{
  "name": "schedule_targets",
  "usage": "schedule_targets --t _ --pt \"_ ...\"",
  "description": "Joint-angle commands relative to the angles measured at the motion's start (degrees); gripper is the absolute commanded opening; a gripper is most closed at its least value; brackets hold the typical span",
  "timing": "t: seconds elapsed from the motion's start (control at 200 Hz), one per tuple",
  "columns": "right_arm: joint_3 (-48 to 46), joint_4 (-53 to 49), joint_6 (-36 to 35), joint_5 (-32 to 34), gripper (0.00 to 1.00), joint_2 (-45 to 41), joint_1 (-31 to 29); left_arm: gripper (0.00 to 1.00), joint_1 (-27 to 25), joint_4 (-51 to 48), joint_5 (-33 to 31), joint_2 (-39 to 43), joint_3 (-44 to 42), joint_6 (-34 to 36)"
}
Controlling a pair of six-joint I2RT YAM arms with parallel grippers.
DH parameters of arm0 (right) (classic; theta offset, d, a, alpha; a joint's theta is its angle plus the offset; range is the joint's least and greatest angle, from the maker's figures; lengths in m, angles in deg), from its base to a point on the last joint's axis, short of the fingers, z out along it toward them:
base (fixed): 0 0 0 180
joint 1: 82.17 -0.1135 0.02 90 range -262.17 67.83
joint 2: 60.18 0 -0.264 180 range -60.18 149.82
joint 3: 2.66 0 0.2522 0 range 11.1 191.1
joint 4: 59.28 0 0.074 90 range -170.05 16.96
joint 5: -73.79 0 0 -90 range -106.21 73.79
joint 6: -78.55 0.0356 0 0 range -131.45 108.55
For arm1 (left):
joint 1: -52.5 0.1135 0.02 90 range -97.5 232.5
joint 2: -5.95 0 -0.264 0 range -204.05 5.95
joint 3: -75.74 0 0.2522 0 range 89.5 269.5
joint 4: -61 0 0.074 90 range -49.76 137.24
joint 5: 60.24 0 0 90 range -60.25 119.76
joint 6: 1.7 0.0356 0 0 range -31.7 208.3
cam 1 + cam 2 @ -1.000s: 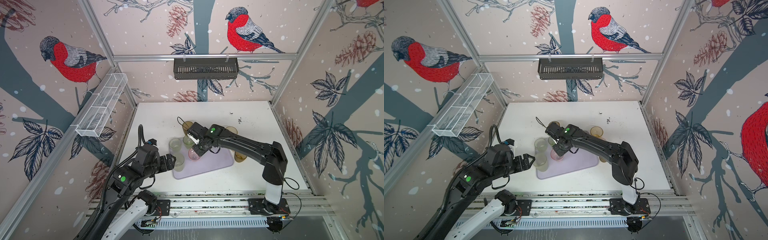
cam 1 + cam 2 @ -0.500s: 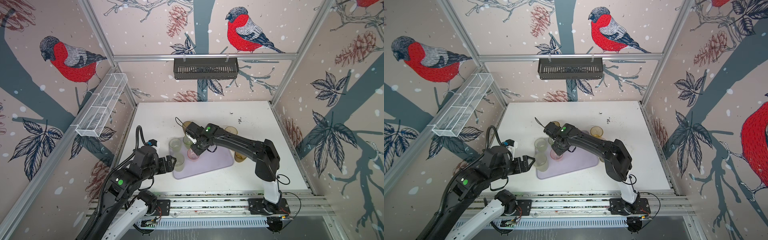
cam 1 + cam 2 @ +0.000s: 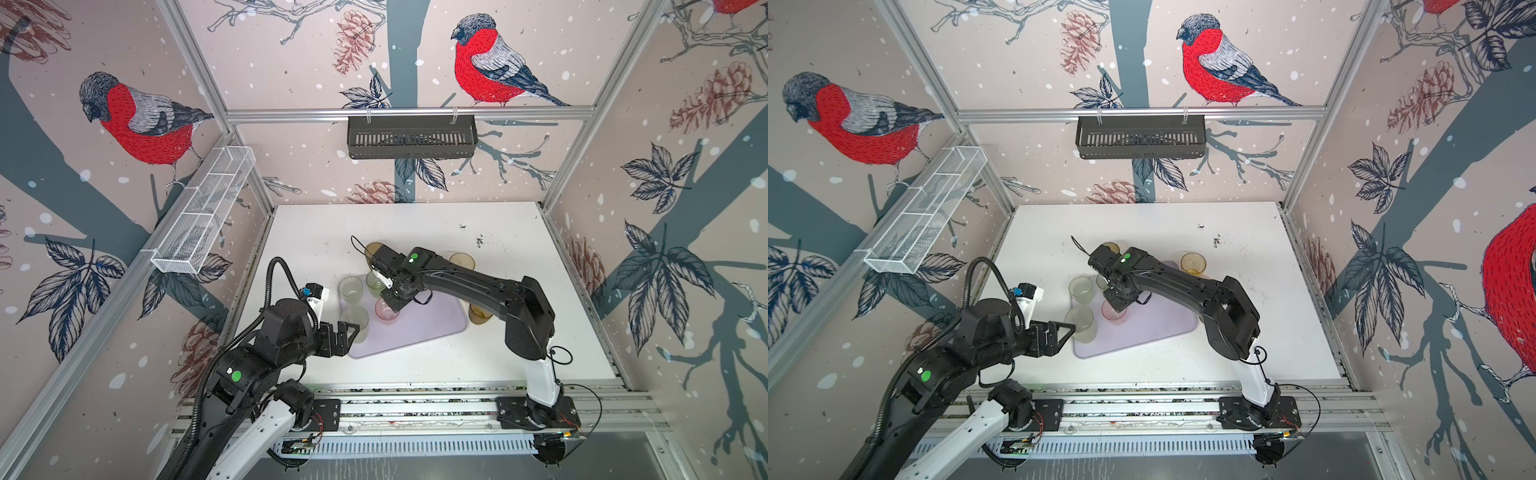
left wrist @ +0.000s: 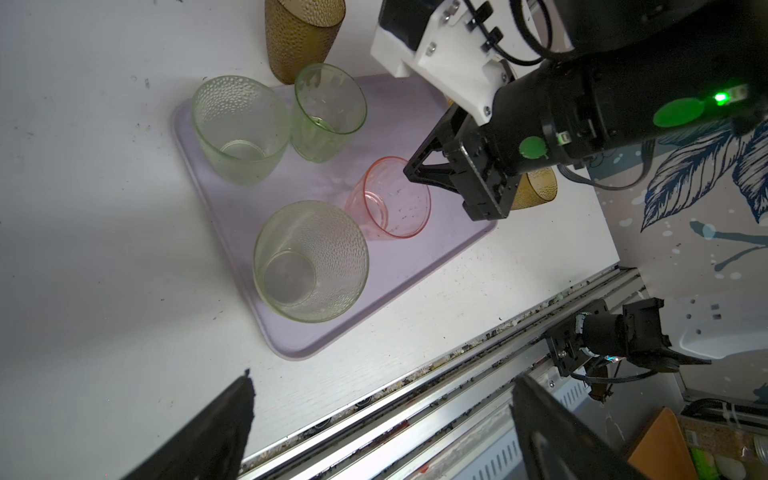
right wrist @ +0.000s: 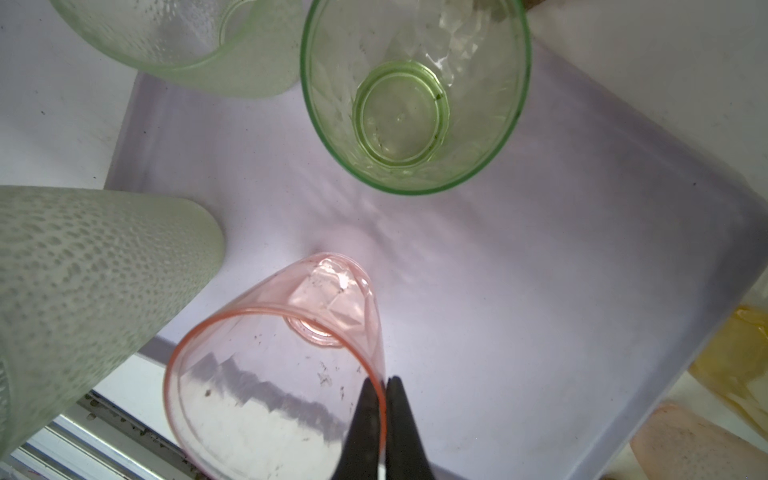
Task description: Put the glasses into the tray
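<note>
The lavender tray lies mid-table. On it stand two pale green glasses and a brighter green glass. My right gripper is shut on the rim of a pink glass, one finger inside and one outside; the glass hangs tilted over the tray. My left gripper stands open just off the tray's near left corner, beside the nearer pale green glass, with nothing between its fingers. A brown glass and two amber glasses stand on the table off the tray.
A peach glass lies past the tray's edge in the right wrist view. A black slotted basket hangs on the back wall and a white mesh basket on the left wall. The metal rail runs along the table's front edge.
My left jaws have spread a little wider beside the pale green glass. My right arm has shifted slightly to the left, the pink glass still in its grip.
</note>
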Motion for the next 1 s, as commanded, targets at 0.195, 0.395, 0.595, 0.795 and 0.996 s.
schedule_targets --t 0.195,0.395,0.595,0.795,0.996 --pt "0.3 -0.2 0.8 -0.9 0.0 1.0 0.0 0.97 0.0 4.6 5.3 2.7 -2.1 3.8" --pt "0.4 0.1 0.9 -1.4 0.0 1.5 0.0 0.97 -0.1 4.8 5.7 3.0 -2.6 4.7" --pt "0.4 0.0 0.8 -1.8 0.0 1.7 0.0 0.97 0.0 4.8 5.6 3.3 -3.1 4.4" --pt "-0.1 0.2 0.9 -2.0 0.0 1.8 -0.1 0.97 0.0 4.7 5.3 3.7 -3.5 4.1" --pt "-1.1 0.9 1.1 -2.4 0.0 1.6 0.0 0.97 0.0 4.3 4.7 4.1 -3.9 3.9"
